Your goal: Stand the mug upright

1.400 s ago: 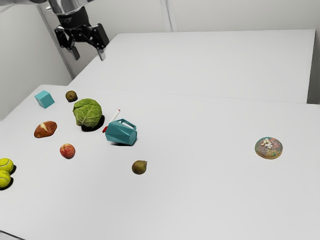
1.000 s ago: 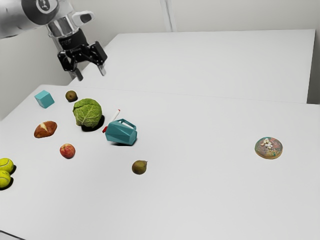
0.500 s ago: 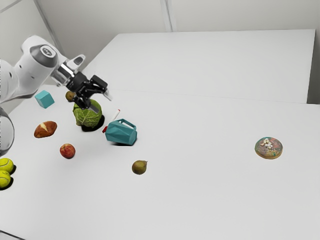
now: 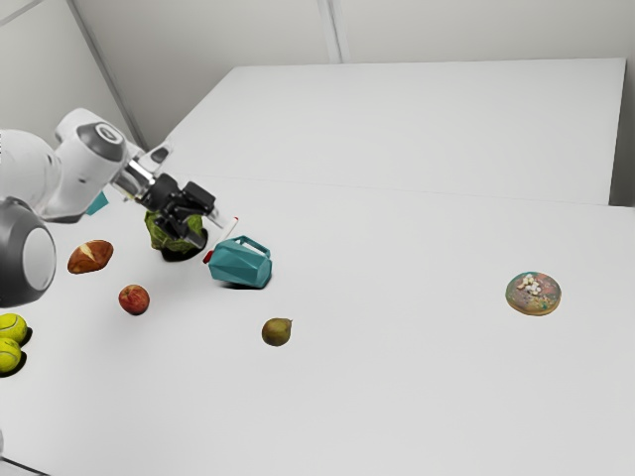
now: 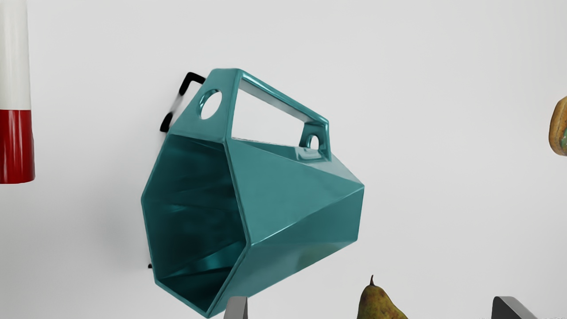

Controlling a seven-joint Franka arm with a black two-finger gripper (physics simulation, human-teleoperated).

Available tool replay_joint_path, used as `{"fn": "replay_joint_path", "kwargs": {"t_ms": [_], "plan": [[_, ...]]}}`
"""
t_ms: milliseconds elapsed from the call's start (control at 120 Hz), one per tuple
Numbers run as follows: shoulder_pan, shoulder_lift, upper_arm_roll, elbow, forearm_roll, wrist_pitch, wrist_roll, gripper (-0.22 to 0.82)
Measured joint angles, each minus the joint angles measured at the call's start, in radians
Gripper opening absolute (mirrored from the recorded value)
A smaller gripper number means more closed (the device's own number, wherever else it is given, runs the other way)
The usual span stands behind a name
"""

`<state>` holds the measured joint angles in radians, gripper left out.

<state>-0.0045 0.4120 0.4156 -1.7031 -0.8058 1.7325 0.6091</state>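
Teal mug [image 4: 240, 264] lies on its side on the white surface [image 4: 397, 397], its open end toward the exterior view's left. Near it hovers the hand [image 4: 211, 230], fingers spread apart, overlapping the cabbage [image 4: 162, 234] in the exterior view; the pear [image 4: 277, 332] and red-ended marker [image 5: 15, 146] lie near the mug.

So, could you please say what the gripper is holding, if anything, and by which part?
Nothing is held: the gripper is open, and the mug lies on its side.
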Motion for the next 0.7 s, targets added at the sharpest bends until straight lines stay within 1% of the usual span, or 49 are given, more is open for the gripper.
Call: {"fn": "replay_joint_path", "kwargs": {"t_ms": [358, 700], "plan": [[0.010, 0.046, 0.012, 0.011, -0.050, 0.001, 0.114, 0.60], [0.017, 0.101, 0.017, 0.006, -0.150, 0.000, 0.189, 0.60]]}}
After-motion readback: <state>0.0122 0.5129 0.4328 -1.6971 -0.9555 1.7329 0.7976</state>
